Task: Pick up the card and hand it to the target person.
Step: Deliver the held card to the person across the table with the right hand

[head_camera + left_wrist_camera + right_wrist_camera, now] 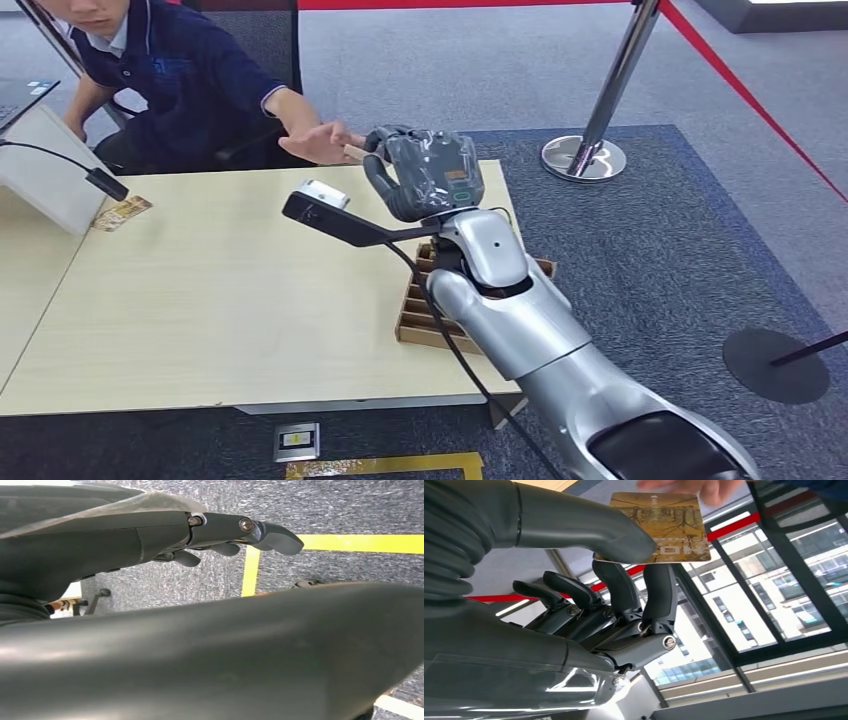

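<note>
My right hand (425, 172) is stretched out over the far edge of the table (220, 300). It pinches a brown-gold card (659, 527) between the thumb (589, 527) and the dark fingers (659, 595). In the head view only the card's edge (355, 152) shows, next to the person's outstretched hand (322, 140). In the right wrist view the person's fingertips (696, 487) touch the card's far edge. The person in a dark blue shirt (185, 80) sits behind the table. My left hand (235, 535) hangs over the grey floor, holding nothing, fingers apart.
A second patterned card (122, 212) lies at the table's far left beside a white stand (45, 170). A small white part of the wrist camera sits near my right hand. A wooden slotted card holder (425, 315) lies under my forearm. A chrome stanchion (588, 150) stands at the right.
</note>
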Tool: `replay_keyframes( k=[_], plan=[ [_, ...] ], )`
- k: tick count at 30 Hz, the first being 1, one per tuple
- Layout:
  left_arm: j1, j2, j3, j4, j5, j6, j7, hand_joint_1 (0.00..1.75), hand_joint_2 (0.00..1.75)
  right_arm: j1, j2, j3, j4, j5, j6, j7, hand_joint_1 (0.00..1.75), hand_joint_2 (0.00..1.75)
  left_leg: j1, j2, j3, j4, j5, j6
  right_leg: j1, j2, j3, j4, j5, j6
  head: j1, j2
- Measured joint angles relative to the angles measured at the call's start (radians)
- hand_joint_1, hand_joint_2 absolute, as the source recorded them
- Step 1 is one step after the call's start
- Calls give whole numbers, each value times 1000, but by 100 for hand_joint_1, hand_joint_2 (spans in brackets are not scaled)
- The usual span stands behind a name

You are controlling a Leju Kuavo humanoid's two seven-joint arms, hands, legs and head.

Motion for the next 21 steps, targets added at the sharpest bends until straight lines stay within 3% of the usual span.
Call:
replay_keyframes(
  k=[9,19,21],
  plan=[
    [1,0,0,0,2,0,4,0,0,-35,49,0,150,-15,-6,-19,175,175,0,0,0,0,0,0,0,0,0,0,0,0,0,0],
    [1,0,0,0,-2,0,4,0,0,-38,56,3,203,-19,-4,-22,175,175,0,0,0,0,0,0,0,0,0,0,0,0,0,0],
    [1,0,0,0,-1,0,5,0,0,-38,56,4,209,-24,-2,-23,87,175,0,0,0,0,0,0,0,0,0,0,0,0,0,0]
  ],
)
